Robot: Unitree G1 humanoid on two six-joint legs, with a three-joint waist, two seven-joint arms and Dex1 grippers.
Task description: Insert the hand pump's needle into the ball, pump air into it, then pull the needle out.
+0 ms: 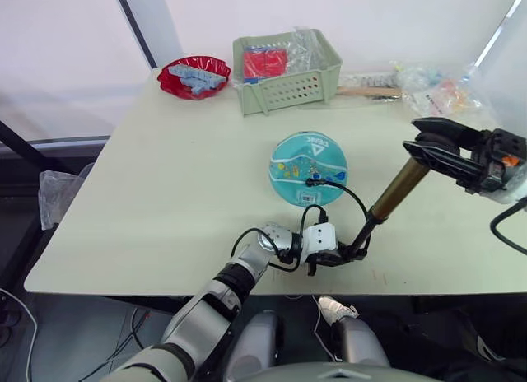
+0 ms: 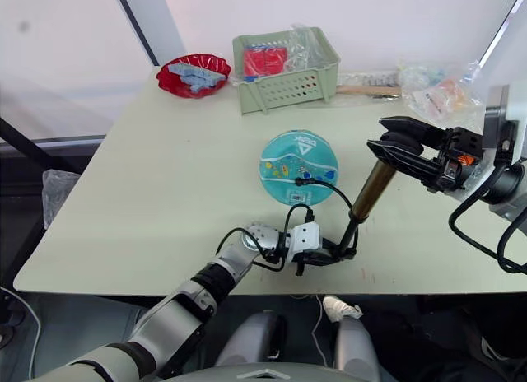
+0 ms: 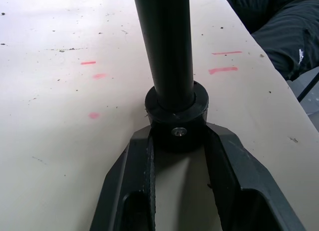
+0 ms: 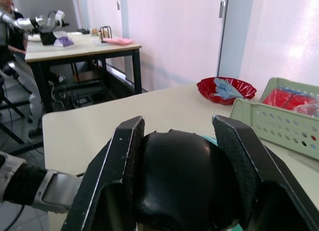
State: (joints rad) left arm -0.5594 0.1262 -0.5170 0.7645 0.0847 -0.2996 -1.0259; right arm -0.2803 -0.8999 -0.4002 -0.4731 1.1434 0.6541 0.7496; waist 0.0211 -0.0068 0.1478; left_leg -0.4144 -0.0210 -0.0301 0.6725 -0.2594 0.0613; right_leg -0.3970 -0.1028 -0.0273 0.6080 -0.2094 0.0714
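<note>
The hand pump (image 1: 401, 187) slants up from the table's (image 1: 165, 184) near edge, its base clenched by the left gripper (image 1: 350, 253) and its T-handle by the right gripper (image 1: 428, 151), the hose arcing to the ball (image 1: 308, 168) mid-table.

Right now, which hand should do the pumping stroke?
Right. The right hand grips the hand pump's T-handle, while the left hand clamps its base on the table; its hose reaches the ball.
</note>
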